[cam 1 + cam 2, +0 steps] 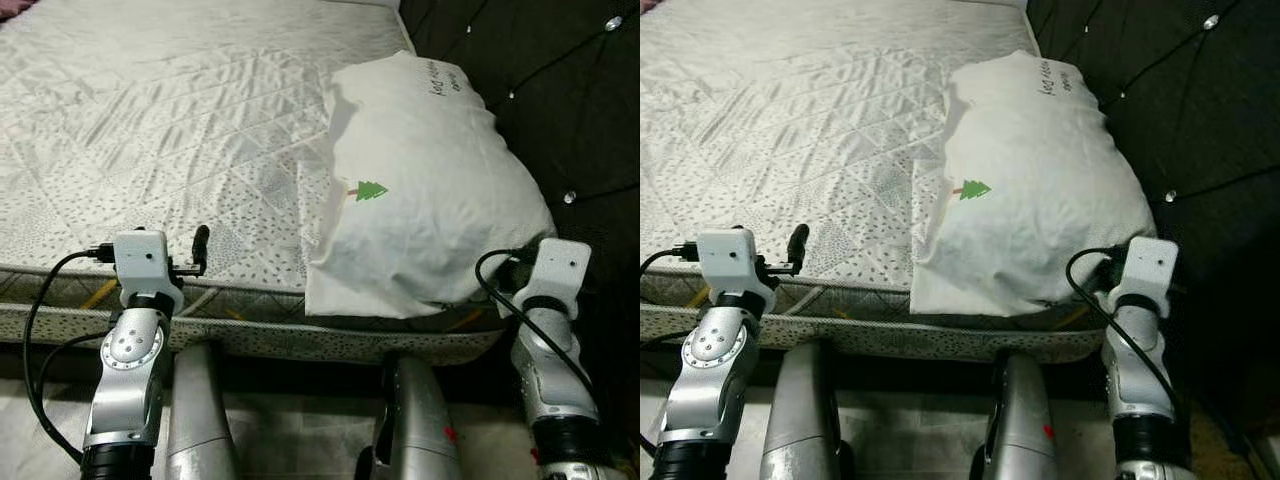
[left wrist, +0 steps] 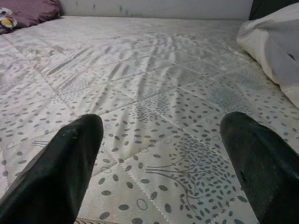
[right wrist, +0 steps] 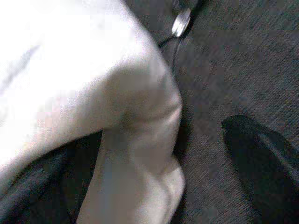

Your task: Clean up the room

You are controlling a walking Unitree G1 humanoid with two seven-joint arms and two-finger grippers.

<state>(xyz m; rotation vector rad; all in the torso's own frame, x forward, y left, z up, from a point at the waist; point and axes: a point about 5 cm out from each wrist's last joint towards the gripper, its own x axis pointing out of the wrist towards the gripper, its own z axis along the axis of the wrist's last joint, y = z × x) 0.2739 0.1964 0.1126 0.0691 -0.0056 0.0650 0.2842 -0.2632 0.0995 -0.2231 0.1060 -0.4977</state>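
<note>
Open bed [image 1: 180, 110] from your 9 to 12 o'clock; pillow [image 1: 430, 190] and tufted headboard [image 1: 560, 90] block 1 to 3 o'clock.

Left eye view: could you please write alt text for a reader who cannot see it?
A white pillow with a small green tree print lies at the right end of a quilted mattress, beside a dark tufted headboard. The robot's two silver arms reach toward the bed's near edge.

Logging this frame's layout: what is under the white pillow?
The white pillow lies on the quilted mattress, its near corner overhanging the edge. Whatever sits beneath it is covered. The right hand is at its side.
</note>
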